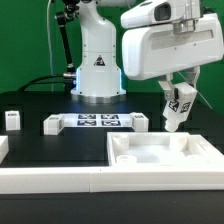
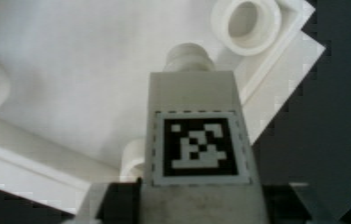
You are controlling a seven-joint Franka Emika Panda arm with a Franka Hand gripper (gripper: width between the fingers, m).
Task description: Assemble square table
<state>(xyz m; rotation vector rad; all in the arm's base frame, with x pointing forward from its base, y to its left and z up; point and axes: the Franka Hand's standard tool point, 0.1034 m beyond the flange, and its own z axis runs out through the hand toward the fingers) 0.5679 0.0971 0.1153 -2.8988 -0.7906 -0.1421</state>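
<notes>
- Holding leg one: fingers (image 2: pixel 119 205) are clamped on a small white plastic leg (image 1: pixel 177 108) with a black-and-white tag. It hangs slightly tilted, in the air above the large white plastic square slab with raised rim (image 1: pixel 160 152), at the exterior view's right.
- Wrist view: the leg's peg end (image 2: pixel 190 55) points toward a round socket (image 2: pixel 246 25) in the slab, near it but not seated. I see a gap, no contact.
- Slab lies flat on the black surface (image 1: pixel 40 105), just behind the long white rail (image 1: pixel 50 182). No leg stands in any socket I can see, so I judge nothing is mounted yet.
- Three more small white tagged pieces sit loose on the surface and I take them for the remaining legs. One is far out at the exterior view's left (image 1: pixel 12 120), and one sits at each end (image 1: pixel 52 124) (image 1: pixel 140 122) of the marker board (image 1: pixel 95 122).
- Progress, my read: early. First leg is picked and carried over.
- Left: line it up, seat and twist it in, then repeat for the other three.
</notes>
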